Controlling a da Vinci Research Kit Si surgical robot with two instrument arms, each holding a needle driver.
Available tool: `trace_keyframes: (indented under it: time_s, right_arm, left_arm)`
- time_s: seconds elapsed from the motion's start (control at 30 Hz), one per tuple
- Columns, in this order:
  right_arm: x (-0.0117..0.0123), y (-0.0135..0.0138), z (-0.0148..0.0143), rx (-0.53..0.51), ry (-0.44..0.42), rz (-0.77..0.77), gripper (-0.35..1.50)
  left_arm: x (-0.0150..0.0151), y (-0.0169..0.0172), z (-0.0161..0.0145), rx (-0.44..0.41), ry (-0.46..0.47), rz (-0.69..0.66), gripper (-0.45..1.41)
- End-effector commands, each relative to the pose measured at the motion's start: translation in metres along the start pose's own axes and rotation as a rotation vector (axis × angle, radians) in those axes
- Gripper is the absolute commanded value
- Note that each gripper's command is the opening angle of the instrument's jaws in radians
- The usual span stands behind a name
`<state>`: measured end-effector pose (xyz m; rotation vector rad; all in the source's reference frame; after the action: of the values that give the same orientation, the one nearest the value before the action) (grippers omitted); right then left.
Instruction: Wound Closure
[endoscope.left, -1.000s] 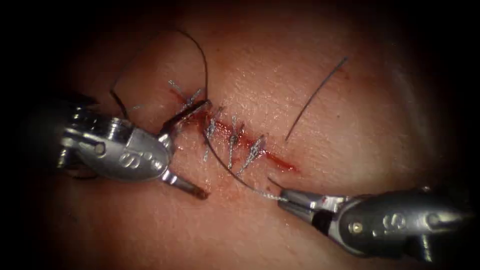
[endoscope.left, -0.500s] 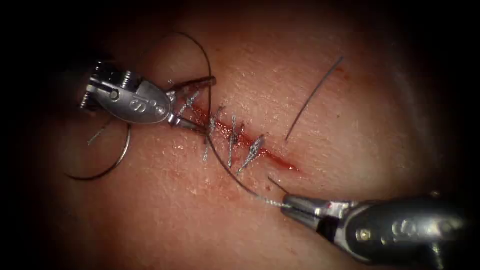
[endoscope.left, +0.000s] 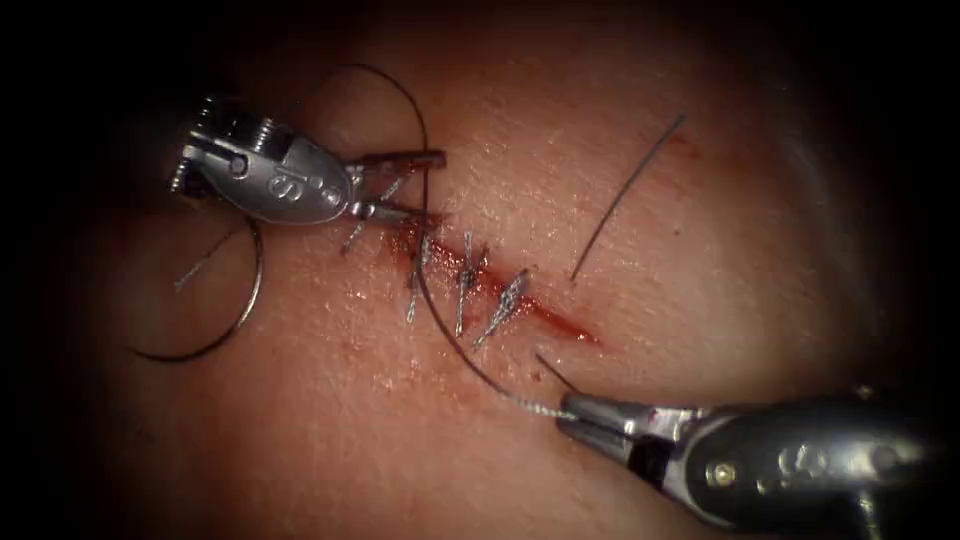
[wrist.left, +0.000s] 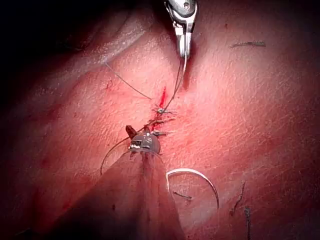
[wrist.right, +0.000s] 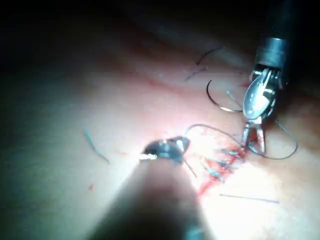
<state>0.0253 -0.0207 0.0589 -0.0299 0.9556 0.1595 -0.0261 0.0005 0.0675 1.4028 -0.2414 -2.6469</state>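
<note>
The cut (endoscope.left: 520, 305) runs diagonally across the tissue (endoscope.left: 640, 320), with several stitches over its upper part. My left tool (endoscope.left: 432, 186) is at the cut's upper end, its jaws open on either side of the dark thread (endoscope.left: 478, 373) and gripping nothing. That thread runs from the stitches down to my right tool (endoscope.left: 568, 410), which is shut on it to the lower right of the cut. The curved needle (endoscope.left: 255, 290) lies free on the tissue left of the cut, held by neither tool. In the left wrist view the needle (wrist.left: 200, 172) rests beside the left tool (wrist.left: 142, 142).
The thread's free tail comes out of the tissue right of the cut. The thread comes out of the tissue just above the right tool's tip. The thread arcs in a tall loop (endoscope.left: 400, 90) above the left tool. Red fluid marks the cut.
My left tool swung up from the lower left to the cut's upper end, uncovering the needle. Its jaws have since narrowed around the thread. The right tool stayed put, still holding the thread.
</note>
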Motion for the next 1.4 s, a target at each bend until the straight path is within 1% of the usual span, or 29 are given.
trace_keyframes:
  time_s: [0.03, 0.07, 0.1, 0.43, 0.47, 0.5, 0.53, 0.57, 0.63, 0.7, 0.77, 0.8, 0.83, 0.87, 0.9, 0.93, 0.97, 1.0, 1.03, 1.07, 1.1, 1.13, 1.17, 1.2, 1.23, 1.27, 1.33, 1.4]
  right_arm:
    - [-0.0001, -0.0007, 0.0006, 0.002, 0.004, 0.002, -0.35]
    - [-0.0002, -0.0006, 0.0007, 0.002, 0.003, 0.002, -0.35]
    - [-0.0002, -0.0006, 0.0007, 0.002, 0.003, 0.002, -0.35]
    - [-0.0003, -0.0008, 0.0002, -0.002, 0.011, 0.001, -0.35]
    - [-0.0003, -0.0008, 0.0001, -0.002, 0.011, 0.000, -0.06]
    - [-0.0003, -0.0009, -0.0001, -0.002, 0.014, 0.000, 0.34]
    - [-0.0003, -0.0009, -0.0001, -0.002, 0.014, 0.000, 0.34]
    - [-0.0005, -0.0009, -0.0006, -0.012, 0.032, -0.006, 1.06]
    - [-0.0007, -0.0008, -0.0017, -0.012, 0.046, 0.030, 1.33]
    - [-0.0008, -0.0007, -0.0021, -0.009, 0.046, 0.042, 1.36]
    - [-0.0008, -0.0002, -0.0042, 0.009, 0.074, 0.075, 1.46]
    - [-0.0008, 0.0003, -0.0050, 0.021, 0.099, 0.085, 1.43]
    - [-0.0008, 0.0007, -0.0053, 0.027, 0.117, 0.088, 1.31]
    - [-0.0008, 0.0007, -0.0053, 0.027, 0.117, 0.088, 1.31]
    - [-0.0009, 0.0017, -0.0059, 0.028, 0.152, 0.093, 0.96]
    - [-0.0009, 0.0022, -0.0062, 0.039, 0.159, 0.093, 0.67]
    - [-0.0010, 0.0028, -0.0067, 0.064, 0.177, 0.090, 0.15]
    - [-0.0011, 0.0036, -0.0077, 0.116, 0.212, 0.081, -0.35]
    - [-0.0011, 0.0036, -0.0077, 0.116, 0.212, 0.081, -0.35]
    - [-0.0010, 0.0046, -0.0086, 0.128, 0.249, 0.082, -0.35]
    - [-0.0010, 0.0052, -0.0089, 0.123, 0.273, 0.086, -0.35]
    - [-0.0010, 0.0061, -0.0090, 0.093, 0.295, 0.102, -0.35]
    - [-0.0011, 0.0068, -0.0088, 0.065, 0.294, 0.110, -0.35]
    - [-0.0011, 0.0068, -0.0088, 0.065, 0.294, 0.110, -0.35]
    - [-0.0014, 0.0080, -0.0078, 0.026, 0.267, 0.119, -0.35]
    - [-0.0017, 0.0086, -0.0064, 0.010, 0.257, 0.121, -0.35]
    - [-0.0022, 0.0087, -0.0042, 0.009, 0.256, 0.114, -0.35]
    - [-0.0027, 0.0082, -0.0017, 0.026, 0.253, 0.100, -0.35]
  left_arm:
    - [-0.0001, 0.0004, 0.0005, -0.003, 0.004, 0.001, -0.22]
    - [-0.0001, 0.0005, 0.0003, -0.004, 0.006, 0.008, -0.37]
    - [-0.0001, 0.0006, 0.0001, -0.005, 0.007, 0.015, -0.45]
    - [-0.0003, 0.0020, -0.0024, 0.009, -0.021, 0.047, -0.45]
    - [-0.0002, 0.0022, -0.0026, 0.008, -0.020, 0.047, -0.45]
    - [0.0001, 0.0024, -0.0029, 0.008, -0.020, 0.045, -0.45]
    - [0.0001, 0.0024, -0.0029, 0.008, -0.020, 0.045, -0.45]
    - [0.0007, 0.0027, -0.0033, 0.007, -0.021, 0.053, -0.45]
    - [0.0021, 0.0034, -0.0041, 0.005, -0.021, 0.063, -0.45]
    - [0.0026, 0.0036, -0.0044, 0.004, -0.020, 0.060, -0.45]
    - [0.0053, 0.0046, -0.0056, 0.000, -0.019, 0.058, -0.45]
    - [0.0065, 0.0047, -0.0060, -0.001, -0.020, 0.056, -0.45]
    - [0.0073, 0.0048, -0.0062, -0.002, -0.020, 0.057, -0.45]
    - [0.0073, 0.0048, -0.0062, -0.002, -0.020, 0.057, -0.45]
    - [0.0085, 0.0047, -0.0065, -0.002, -0.021, 0.054, -0.45]
    - [0.0090, 0.0045, -0.0066, -0.003, -0.021, 0.049, -0.45]
    - [0.0095, 0.0042, -0.0067, -0.004, -0.021, 0.044, -0.45]
    - [0.0099, 0.0038, -0.0069, 0.000, -0.016, 0.044, -0.45]
    - [0.0099, 0.0038, -0.0069, 0.000, -0.016, 0.044, -0.45]
    - [0.0100, 0.0034, -0.0071, 0.001, -0.013, 0.040, -0.45]
    - [0.0100, 0.0033, -0.0071, 0.000, -0.012, 0.046, -0.45]
    - [0.0100, 0.0033, -0.0071, 0.000, -0.012, 0.046, -0.45]
    - [0.0100, 0.0032, -0.0070, 0.001, -0.012, 0.045, -0.45]
    - [0.0100, 0.0032, -0.0070, 0.001, -0.012, 0.045, -0.45]
    - [0.0101, 0.0032, -0.0068, 0.005, -0.013, 0.044, -0.45]
    - [0.0103, 0.0032, -0.0067, 0.006, -0.015, 0.043, -0.45]
    - [0.0105, 0.0031, -0.0064, 0.010, -0.016, 0.040, -0.45]
    - [0.0108, 0.0029, -0.0062, 0.014, -0.016, 0.036, -0.45]
